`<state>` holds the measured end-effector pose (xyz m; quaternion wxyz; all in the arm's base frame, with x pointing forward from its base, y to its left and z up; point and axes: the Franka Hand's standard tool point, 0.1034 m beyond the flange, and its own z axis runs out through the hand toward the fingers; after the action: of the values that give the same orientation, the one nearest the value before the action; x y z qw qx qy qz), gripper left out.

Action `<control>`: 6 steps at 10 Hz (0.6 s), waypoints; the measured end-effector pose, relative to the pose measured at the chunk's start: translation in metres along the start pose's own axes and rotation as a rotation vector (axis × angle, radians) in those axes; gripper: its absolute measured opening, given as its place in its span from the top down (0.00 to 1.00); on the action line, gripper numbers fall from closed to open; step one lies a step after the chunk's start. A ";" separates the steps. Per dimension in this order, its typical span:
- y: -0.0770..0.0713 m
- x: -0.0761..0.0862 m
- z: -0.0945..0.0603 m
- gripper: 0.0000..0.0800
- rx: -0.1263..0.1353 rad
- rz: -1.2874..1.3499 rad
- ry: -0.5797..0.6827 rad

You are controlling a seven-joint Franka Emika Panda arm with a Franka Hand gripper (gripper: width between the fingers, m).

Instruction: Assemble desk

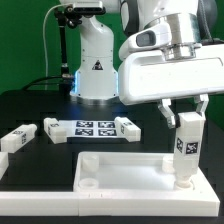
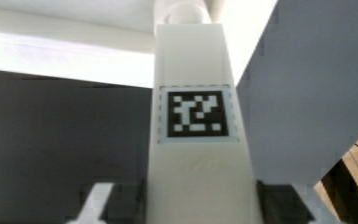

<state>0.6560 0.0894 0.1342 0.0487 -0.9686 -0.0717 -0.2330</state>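
The white desk top point(image 1: 130, 172) lies near the front of the black table, a tray with a raised rim and round holes near its corners. My gripper point(image 1: 186, 112) is shut on a white block leg point(image 1: 186, 148) with a square tag, held upright over the top's right near corner. The leg's lower end touches or sits just above the tray there; I cannot tell which. In the wrist view the leg point(image 2: 197, 120) fills the middle between my fingers point(image 2: 101, 200). Another tagged leg point(image 1: 18, 138) lies on the table at the exterior view's left.
The marker board point(image 1: 92, 128) lies behind the desk top. The arm's white base point(image 1: 96, 62) stands at the back. A thin white rail point(image 1: 40, 220) runs along the front left edge.
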 end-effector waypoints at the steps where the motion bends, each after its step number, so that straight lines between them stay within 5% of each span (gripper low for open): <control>1: 0.000 0.000 0.000 0.64 0.000 0.000 0.003; 6: -0.001 0.003 0.012 0.64 0.005 0.008 0.013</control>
<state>0.6633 0.0925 0.1251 0.0524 -0.9673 -0.0679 -0.2388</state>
